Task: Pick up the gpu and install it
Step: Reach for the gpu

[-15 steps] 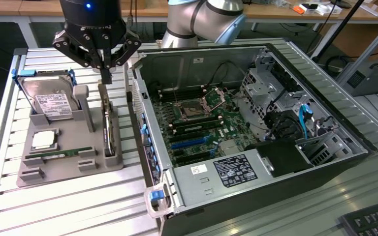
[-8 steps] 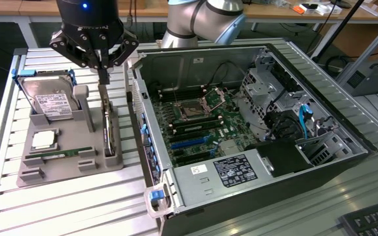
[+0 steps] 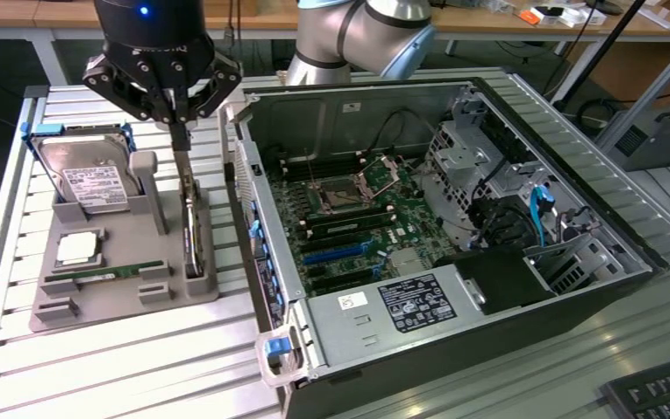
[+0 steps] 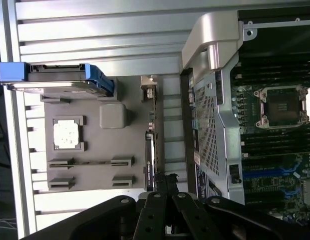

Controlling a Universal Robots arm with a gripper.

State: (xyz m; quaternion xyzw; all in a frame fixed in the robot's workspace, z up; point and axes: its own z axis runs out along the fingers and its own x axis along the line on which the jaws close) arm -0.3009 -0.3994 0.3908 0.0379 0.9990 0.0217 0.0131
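The gripper [image 4: 166, 179] is nearest, fingers clenched together, positioned just above the gpu [image 3: 193, 229]. The gpu stands on edge in a grey fixture [image 3: 102, 301] on the ribbed aluminium table [image 3: 114, 367], beside the open computer case [image 3: 324, 113]. Wooden desks [image 3: 487, 19] line the background.

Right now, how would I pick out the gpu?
On the exterior view's left of the open computer case sits a grey tray. The gpu stands on edge along its case-side rim, below the gripper. Unlike the boxy hard drive, it is a thin card.
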